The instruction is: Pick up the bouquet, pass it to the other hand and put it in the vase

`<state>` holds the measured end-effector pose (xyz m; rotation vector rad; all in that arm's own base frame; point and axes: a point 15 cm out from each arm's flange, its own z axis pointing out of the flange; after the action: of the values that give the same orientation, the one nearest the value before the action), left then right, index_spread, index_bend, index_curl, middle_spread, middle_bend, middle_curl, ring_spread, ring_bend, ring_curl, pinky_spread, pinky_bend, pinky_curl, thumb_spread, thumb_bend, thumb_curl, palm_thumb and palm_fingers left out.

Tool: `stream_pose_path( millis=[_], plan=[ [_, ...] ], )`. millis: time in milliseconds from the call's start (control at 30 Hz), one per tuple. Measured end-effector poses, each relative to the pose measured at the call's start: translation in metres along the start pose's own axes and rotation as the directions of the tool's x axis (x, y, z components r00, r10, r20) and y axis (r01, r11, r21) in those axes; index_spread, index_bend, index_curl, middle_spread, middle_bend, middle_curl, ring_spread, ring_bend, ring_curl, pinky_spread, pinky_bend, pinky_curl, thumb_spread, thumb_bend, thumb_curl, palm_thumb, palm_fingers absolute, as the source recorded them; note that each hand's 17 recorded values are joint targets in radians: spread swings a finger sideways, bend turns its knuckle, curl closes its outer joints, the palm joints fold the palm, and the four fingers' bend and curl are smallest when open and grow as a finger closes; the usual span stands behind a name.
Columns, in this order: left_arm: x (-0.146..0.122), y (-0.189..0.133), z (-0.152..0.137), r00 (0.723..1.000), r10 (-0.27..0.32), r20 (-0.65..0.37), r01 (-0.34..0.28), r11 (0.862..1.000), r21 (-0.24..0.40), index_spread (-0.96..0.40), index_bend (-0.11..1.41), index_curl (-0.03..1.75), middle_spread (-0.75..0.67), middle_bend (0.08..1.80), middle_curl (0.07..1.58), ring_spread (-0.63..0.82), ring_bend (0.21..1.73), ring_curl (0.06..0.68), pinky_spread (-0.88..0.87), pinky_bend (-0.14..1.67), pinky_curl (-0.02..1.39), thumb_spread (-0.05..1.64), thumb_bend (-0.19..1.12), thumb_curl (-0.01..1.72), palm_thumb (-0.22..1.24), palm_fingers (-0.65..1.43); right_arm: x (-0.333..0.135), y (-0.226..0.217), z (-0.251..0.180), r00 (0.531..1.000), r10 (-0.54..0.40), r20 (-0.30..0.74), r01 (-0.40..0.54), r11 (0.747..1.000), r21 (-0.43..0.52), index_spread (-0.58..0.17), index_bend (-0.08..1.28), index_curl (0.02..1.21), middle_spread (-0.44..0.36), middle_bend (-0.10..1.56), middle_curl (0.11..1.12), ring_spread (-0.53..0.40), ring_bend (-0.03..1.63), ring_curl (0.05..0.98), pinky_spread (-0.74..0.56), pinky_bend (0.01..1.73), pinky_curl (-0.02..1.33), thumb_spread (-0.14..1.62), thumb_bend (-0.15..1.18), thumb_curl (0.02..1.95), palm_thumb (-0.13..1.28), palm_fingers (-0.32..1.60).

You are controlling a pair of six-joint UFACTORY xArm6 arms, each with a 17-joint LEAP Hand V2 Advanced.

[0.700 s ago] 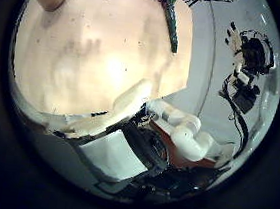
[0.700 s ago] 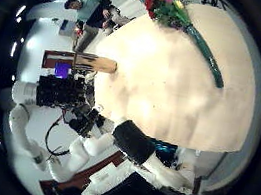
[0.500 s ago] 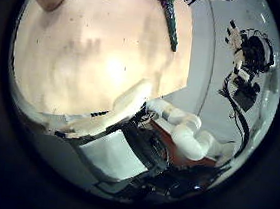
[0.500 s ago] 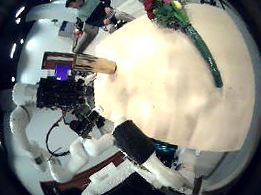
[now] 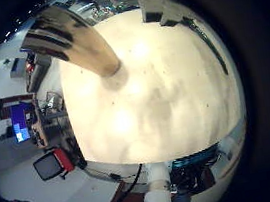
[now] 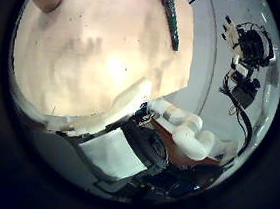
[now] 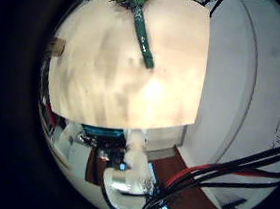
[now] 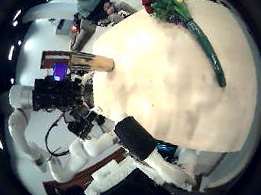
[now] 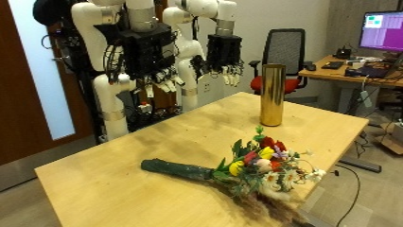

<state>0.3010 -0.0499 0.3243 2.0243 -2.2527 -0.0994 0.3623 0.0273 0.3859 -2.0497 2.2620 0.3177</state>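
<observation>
A bouquet (image 9: 258,161) of red, yellow and white flowers, its stems in a dark green wrap, lies on the wooden table (image 9: 113,165) near the front edge. A tall golden vase (image 9: 271,95) stands upright at the table's far side. My right hand (image 9: 158,61) and my left hand (image 9: 224,55) hang high behind the table, fingers relaxed, holding nothing. The bouquet also shows in the right thumb side palm view (image 8: 189,27), the right little finger side palm view (image 7: 141,29) and the left thumb side palm view (image 6: 174,23). The vase looms near in the left little finger side palm view (image 5: 82,50).
An office chair (image 9: 288,52) and a desk with a monitor (image 9: 378,38) stand behind the table, past the vase. The bouquet's flower heads lie close to the table's front edge. The right thumb side palm view shows a hand (image 8: 60,95) beside the vase (image 8: 86,62).
Both palm views have shifted a little, so both hands have moved slightly. The bouquet and the vase have not moved.
</observation>
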Motion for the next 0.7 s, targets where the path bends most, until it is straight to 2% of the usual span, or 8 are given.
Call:
stream_pose_path(
  millis=[100, 200, 267, 300, 333, 367, 433, 700],
  plan=[
    [0.007, 0.0, 0.0, 1.0, 0.029, 0.01, -0.028, 1.0, -0.004, -0.02, 0.2, 0.46, 0.03, 0.22, 0.43, 0.16, 0.54, 0.095, 0.08, 0.31, 0.29, 1.1, -0.02, 0.26, 0.32, 0.41, 0.017, -0.022, 0.003, 0.998, 0.065, 0.0, -0.065, 0.998, 0.01, -0.242, 0.17, 0.27, 0.041, 0.29, 0.35, 0.082, 0.42, 0.206, 0.36, 0.38, 0.28, 1.18, -0.02, 0.26, 0.34, 0.36],
    [0.007, -0.005, -0.005, 0.999, 0.037, 0.018, -0.037, 0.999, -0.009, -0.02, 0.17, 0.44, -0.02, 0.23, 0.43, 0.11, 0.58, 0.103, 0.05, 0.32, 0.29, 1.1, -0.02, 0.26, 0.32, 0.46, 0.032, -0.035, 0.016, 0.992, 0.125, -0.003, -0.125, 0.992, -0.017, -0.214, 0.14, 0.25, 0.039, 0.42, 0.39, 0.067, 0.56, 0.233, 0.36, 0.33, 0.26, 1.18, -0.02, 0.26, 0.35, 0.48],
    [0.01, -0.009, -0.008, 0.999, 0.049, 0.02, -0.049, 0.999, -0.009, -0.02, 0.17, 0.44, -0.02, 0.25, 0.44, 0.09, 0.6, 0.112, 0.04, 0.33, 0.29, 1.1, -0.02, 0.26, 0.32, 0.46, 0.042, -0.042, 0.03, 0.987, 0.159, -0.008, -0.159, 0.986, -0.051, -0.206, 0.12, 0.24, -0.155, 0.44, 0.4, 0.01, 0.59, 0.247, 0.35, 0.37, 0.27, 1.18, -0.02, 0.26, 0.35, 0.42],
    [0.012, -0.01, -0.01, 0.998, 0.059, 0.021, -0.059, 0.998, -0.009, -0.02, 0.17, 0.43, -0.03, 0.25, 0.44, 0.09, 0.6, 0.114, 0.04, 0.33, 0.29, 1.1, -0.02, 0.26, 0.32, 0.45, 0.048, -0.045, 0.036, 0.984, 0.176, -0.008, -0.176, 0.982, -0.064, -0.16, 0.1, 0.23, -0.187, 0.32, 0.36, -0.023, 0.6, 0.249, 0.34, 0.46, 0.3, 1.18, -0.02, 0.26, 0.35, 0.28],
    [0.013, -0.011, -0.01, 0.998, 0.064, 0.022, -0.064, 0.998, -0.008, -0.02, 0.17, 0.43, -0.03, 0.26, 0.45, 0.09, 0.6, 0.115, 0.03, 0.33, 0.3, 1.1, -0.02, 0.26, 0.32, 0.45, 0.052, -0.048, 0.039, 0.983, 0.186, -0.008, -0.186, 0.98, -0.067, -0.124, 0.13, 0.23, -0.098, 0.35, 0.38, -0.011, 0.61, 0.253, 0.33, 0.48, 0.3, 1.18, -0.02, 0.27, 0.34, 0.3],
    [0.013, -0.012, -0.01, 0.998, 0.066, 0.022, -0.066, 0.998, -0.009, -0.02, 0.18, 0.43, -0.02, 0.25, 0.44, 0.11, 0.6, 0.112, 0.04, 0.34, 0.3, 1.1, -0.02, 0.26, 0.32, 0.44, 0.054, -0.05, 0.044, 0.981, 0.192, -0.008, -0.192, 0.979, -0.072, -0.137, 0.27, 0.27, -0.034, 0.33, 0.37, 0.001, 0.56, 0.228, 0.32, 0.44, 0.28, 1.18, -0.02, 0.27, 0.34, 0.37],
    [0.014, -0.014, -0.011, 0.997, 0.073, 0.02, -0.073, 0.997, -0.011, -0.02, 0.19, 0.44, -0.01, 0.25, 0.44, 0.13, 0.58, 0.108, 0.04, 0.33, 0.3, 1.1, -0.02, 0.26, 0.32, 0.43, 0.059, -0.057, 0.051, 0.98, 0.2, -0.007, -0.2, 0.978, -0.065, -0.179, 0.17, 0.28, 0.047, 0.39, 0.39, 0.036, 0.54, 0.223, 0.31, 0.43, 0.28, 1.18, -0.02, 0.27, 0.33, 0.34],
    [0.018, -0.02, -0.006, 0.996, 0.09, 0.021, -0.089, 0.996, -0.03, -0.02, 0.19, 0.45, 0.03, 0.24, 0.44, 0.19, 0.56, 0.1, 0.09, 0.29, 0.29, 1.1, -0.02, 0.26, 0.32, 0.42, 0.081, -0.081, 0.079, 0.97, 0.244, -0.004, -0.244, 0.969, -0.037, -0.116, 0.16, 0.28, 0.054, 0.39, 0.4, 0.069, 0.58, 0.231, 0.31, 0.47, 0.27, 1.16, -0.02, 0.27, 0.31, 0.3]
  ],
)
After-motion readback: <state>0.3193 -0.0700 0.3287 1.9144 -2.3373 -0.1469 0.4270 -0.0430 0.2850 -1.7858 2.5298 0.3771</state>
